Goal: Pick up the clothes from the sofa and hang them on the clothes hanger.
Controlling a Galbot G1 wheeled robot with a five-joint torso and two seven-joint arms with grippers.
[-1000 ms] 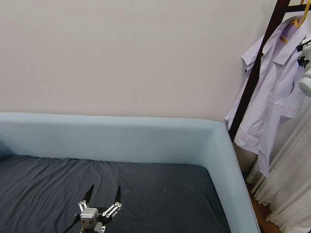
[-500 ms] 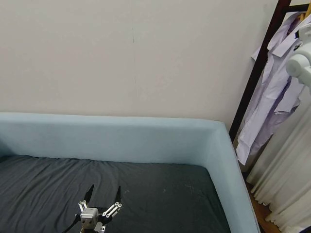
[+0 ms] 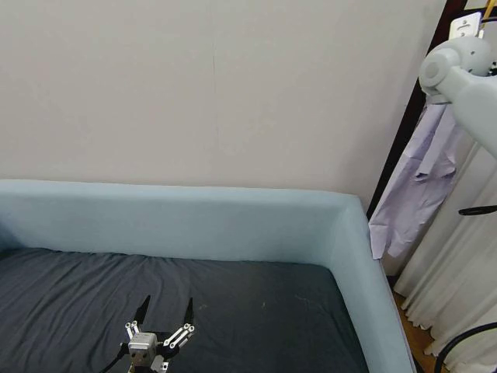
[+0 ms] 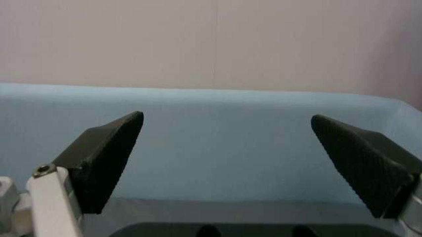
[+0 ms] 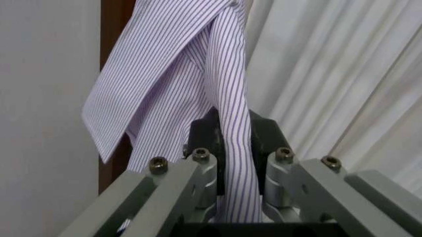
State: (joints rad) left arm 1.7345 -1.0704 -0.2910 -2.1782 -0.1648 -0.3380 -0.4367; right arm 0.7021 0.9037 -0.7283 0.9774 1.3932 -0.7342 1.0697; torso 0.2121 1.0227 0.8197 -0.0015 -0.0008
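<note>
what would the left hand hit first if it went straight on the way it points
Probably the sofa's light-blue backrest: the open left hand points at it over the dark seat, nothing visible between, though depth is unclear.

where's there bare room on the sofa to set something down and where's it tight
The dark seat is bare from the backrest across to the right armrest; the open left gripper hovers over its front. Crowded past the armrest: the shirt, clamped in the right gripper, hangs between the rack post and the curtain.
</note>
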